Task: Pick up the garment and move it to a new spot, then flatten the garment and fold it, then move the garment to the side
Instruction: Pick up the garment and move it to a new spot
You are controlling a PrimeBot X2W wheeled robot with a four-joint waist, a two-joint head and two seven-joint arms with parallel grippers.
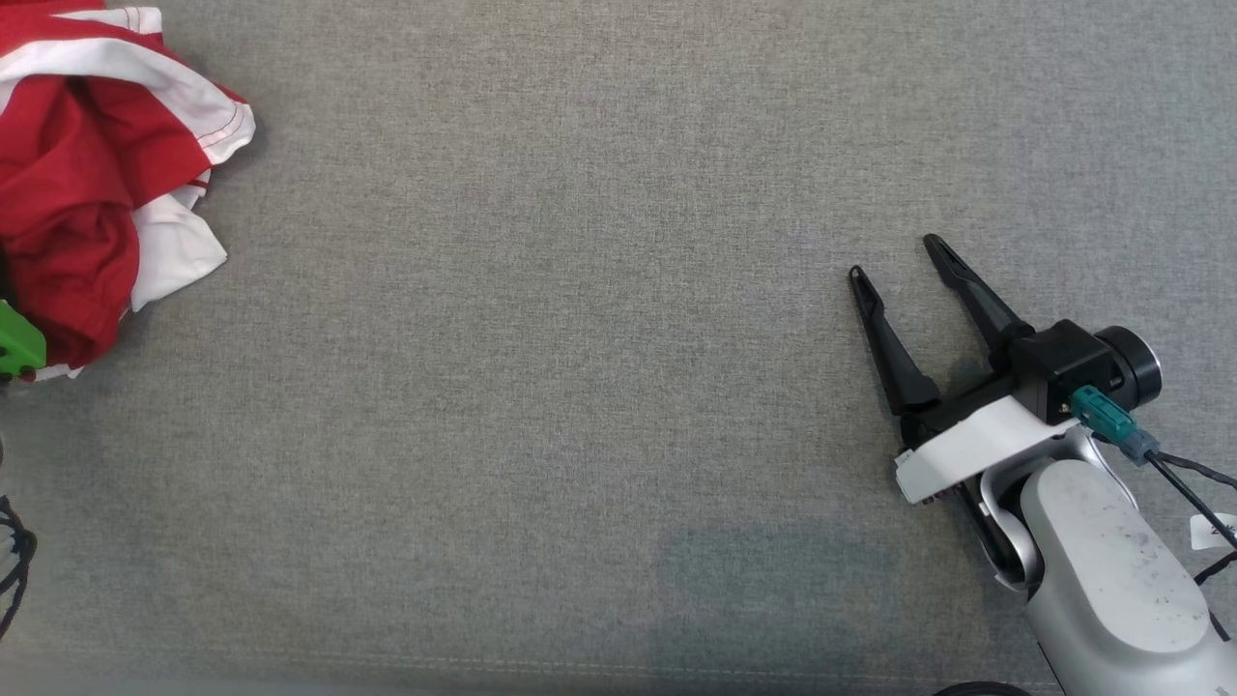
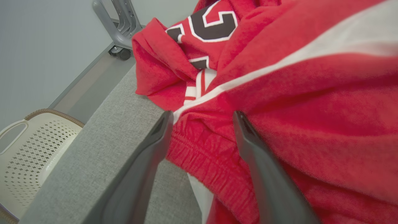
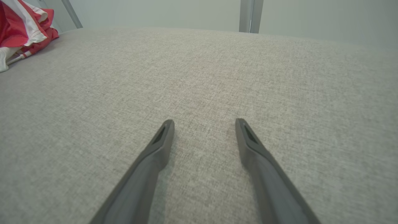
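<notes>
The garment (image 1: 77, 174) runs off the far-left corner, most of it unseen. A green part (image 1: 17, 343) at its near edge is cut short, perhaps the left gripper's bracket. Close up, the garment's near folds blur.

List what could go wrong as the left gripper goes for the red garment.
1. The garment is bunched near the table edge; a pull could drag it off toward the white basket.
2. The open left gripper straddles only one fold, so it may lift unevenly.
3. The right gripper sits far off, open, unable to help.
</notes>
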